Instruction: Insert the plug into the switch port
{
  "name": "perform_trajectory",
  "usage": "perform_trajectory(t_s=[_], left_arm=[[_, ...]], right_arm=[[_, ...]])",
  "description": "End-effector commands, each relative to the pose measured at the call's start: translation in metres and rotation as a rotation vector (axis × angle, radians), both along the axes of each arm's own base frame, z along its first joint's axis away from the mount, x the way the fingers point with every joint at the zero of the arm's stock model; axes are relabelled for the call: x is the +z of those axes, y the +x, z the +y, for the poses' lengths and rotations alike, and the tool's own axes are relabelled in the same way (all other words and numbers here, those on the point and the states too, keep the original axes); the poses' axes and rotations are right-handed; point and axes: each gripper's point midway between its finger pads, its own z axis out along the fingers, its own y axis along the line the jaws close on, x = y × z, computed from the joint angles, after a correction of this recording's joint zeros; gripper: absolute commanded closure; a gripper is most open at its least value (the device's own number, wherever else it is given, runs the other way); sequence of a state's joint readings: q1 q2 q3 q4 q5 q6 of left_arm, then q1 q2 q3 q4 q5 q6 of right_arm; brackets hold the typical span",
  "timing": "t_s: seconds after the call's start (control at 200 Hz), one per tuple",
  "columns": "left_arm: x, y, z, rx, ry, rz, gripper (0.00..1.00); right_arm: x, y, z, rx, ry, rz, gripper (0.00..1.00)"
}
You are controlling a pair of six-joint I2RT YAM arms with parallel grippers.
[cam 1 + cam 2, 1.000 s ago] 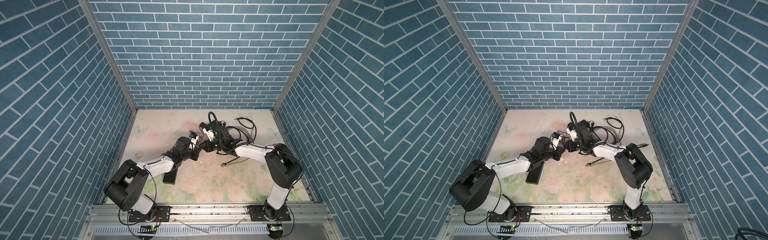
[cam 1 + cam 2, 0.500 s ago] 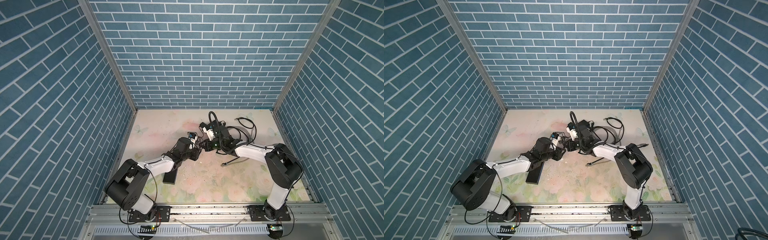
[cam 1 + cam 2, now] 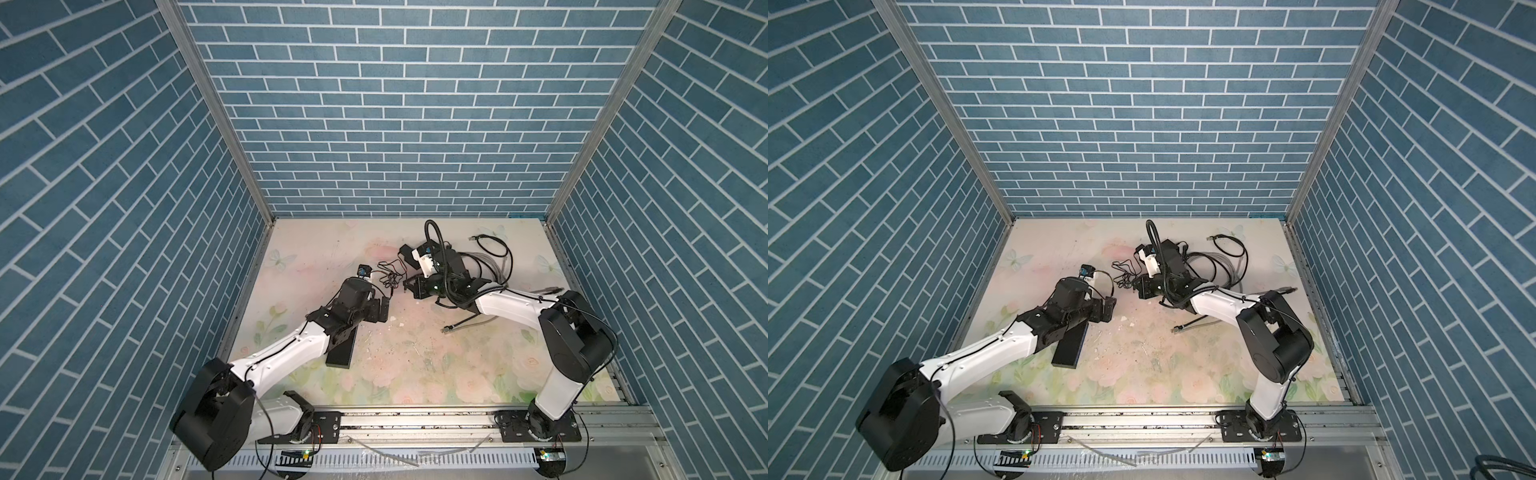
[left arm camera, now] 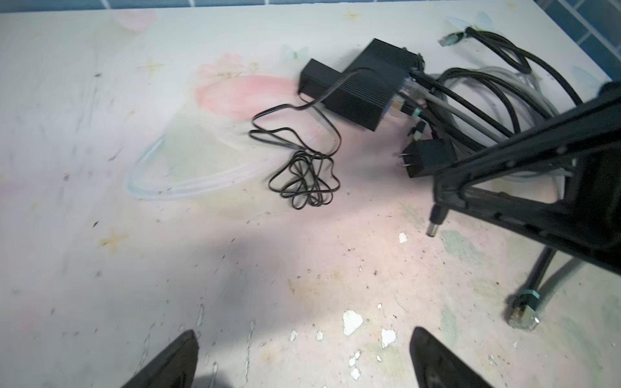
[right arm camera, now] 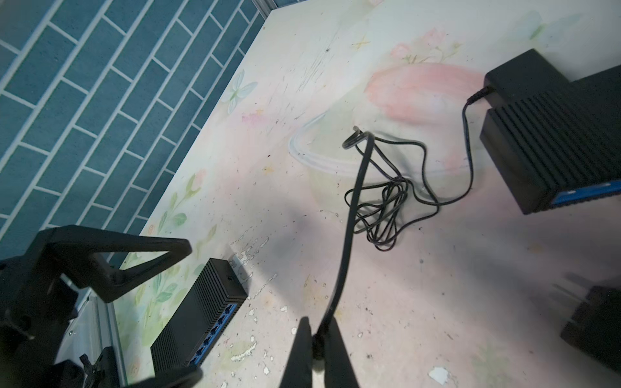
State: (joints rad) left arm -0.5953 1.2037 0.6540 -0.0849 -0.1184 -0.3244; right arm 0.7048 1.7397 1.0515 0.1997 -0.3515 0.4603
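My right gripper [image 5: 319,325] is clamped on the back end of the plug [image 4: 437,220], where the black cable [image 5: 351,215] leaves it. The round barrel pokes out past the tips, apparently clear of the table [image 4: 100,268], near centre of frame in both top views. My left gripper [image 4: 302,332] is spread wide w/ nothing in it, over bare table. The target, I reckon, is the switch [image 3: 341,345] lying lower left of centre in both top views, partly under my left arm [image 3: 291,357]. A 2nd switch [image 4: 366,90] sits upper centre w/ several leads already in.

Risks:
- I hold the plug by its tail only, so the barrel can swivel & meet the port rim crooked.
- The tangle [image 4: 305,181] in the cable lies loose; if it snags, it'll tug the plug off line.
- Nothing braces the switch, so a push prob shoves it away unless my left pins it first.
- The blue ports [image 5: 215,322] look the wrong shape for this barrel, & I can't make out the power port for sure.
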Motion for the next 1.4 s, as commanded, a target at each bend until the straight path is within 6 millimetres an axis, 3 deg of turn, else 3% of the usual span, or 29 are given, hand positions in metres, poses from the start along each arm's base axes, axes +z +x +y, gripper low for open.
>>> perform_trajectory(t_s=[0.0, 0.215, 0.635, 1.19, 1.395], left_arm=[[-0.021, -0.019, 0.036, 0.106, 0.094, 0.077, 0.0], [-0.041, -0.051, 0.065, 0.189, 0.22, 0.267, 0.0], [-0.065, -0.084, 0.089, 0.279, 0.262, 0.402, 0.0], [-0.096, -0.098, 0.098, 0.31, 0.358, 0.535, 0.03], [-0.111, -0.092, 0.088, 0.288, 0.328, 0.535, 0.06]], right_arm=[[0.003, -0.002, -0.012, -0.007, -0.031, -0.041, 1.0], [-0.002, -0.007, -0.02, -0.005, -0.064, -0.045, 1.0], [-0.007, -0.012, -0.033, -0.028, -0.097, -0.056, 1.0], [-0.015, -0.014, -0.037, -0.026, -0.093, -0.052, 1.0], [-0.017, -0.015, -0.039, -0.028, -0.098, -0.04, 1.0]])
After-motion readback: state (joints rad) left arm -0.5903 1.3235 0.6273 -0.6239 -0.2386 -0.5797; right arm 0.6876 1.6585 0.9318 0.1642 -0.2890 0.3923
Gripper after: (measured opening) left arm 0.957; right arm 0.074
